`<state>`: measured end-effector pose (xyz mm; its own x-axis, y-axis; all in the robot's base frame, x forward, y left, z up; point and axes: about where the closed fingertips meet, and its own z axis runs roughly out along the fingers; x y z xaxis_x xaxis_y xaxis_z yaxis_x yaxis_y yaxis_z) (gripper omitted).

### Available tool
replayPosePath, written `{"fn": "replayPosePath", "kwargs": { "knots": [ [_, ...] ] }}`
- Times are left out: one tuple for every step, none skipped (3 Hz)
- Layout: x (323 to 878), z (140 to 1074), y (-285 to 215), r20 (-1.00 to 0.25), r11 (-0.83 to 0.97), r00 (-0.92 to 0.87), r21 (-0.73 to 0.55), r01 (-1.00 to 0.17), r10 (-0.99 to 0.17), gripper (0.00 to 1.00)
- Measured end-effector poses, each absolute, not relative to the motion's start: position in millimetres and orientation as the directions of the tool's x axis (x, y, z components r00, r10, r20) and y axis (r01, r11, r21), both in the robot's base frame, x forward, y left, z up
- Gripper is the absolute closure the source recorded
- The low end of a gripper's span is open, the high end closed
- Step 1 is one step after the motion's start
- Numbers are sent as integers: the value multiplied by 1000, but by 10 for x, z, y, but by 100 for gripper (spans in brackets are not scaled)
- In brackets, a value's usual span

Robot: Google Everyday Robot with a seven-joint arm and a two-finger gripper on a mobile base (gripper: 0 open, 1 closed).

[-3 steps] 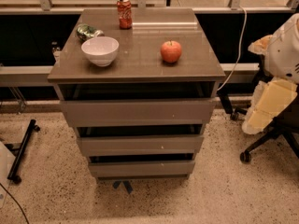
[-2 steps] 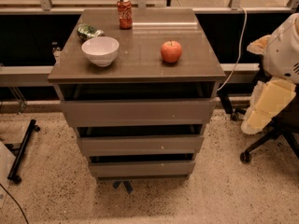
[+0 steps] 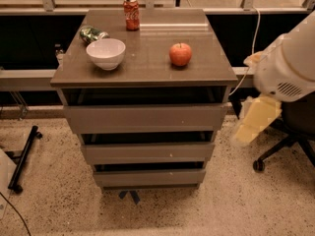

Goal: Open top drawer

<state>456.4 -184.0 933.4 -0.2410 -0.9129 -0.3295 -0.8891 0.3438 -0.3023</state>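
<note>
The top drawer (image 3: pixel 147 118) is the widest grey-taupe front, just under the cabinet top (image 3: pixel 147 38). A dark gap shows above its flat, handleless panel. Two narrower drawer fronts sit below it, the middle (image 3: pixel 147 153) and the bottom (image 3: pixel 147 177). My arm's white body (image 3: pixel 288 63) comes in from the right. My gripper (image 3: pixel 251 127), a pale yellowish shape, hangs to the right of the cabinet at the height of the top drawer, apart from it.
On the cabinet top stand a white bowl (image 3: pixel 106 53), a red soda can (image 3: pixel 131 14), a green crumpled can (image 3: pixel 92 34) and a red apple (image 3: pixel 180 54). An office chair base (image 3: pixel 280 154) is at the right, a black stand (image 3: pixel 23 156) on the floor at the left.
My arm and gripper have moved left and a little down, closer to the cabinet's right side. The drawers and the objects on top have not moved.
</note>
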Motion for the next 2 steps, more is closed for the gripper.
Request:
{"fn": "replayPosePath", "kwargs": {
  "knots": [
    [4697,9066,-1669,-352,354,-240,-310,-882,-905,0],
    [4901,8740,-1506,-388,370,-243,-295,-881,-889,0]
  ]
}}
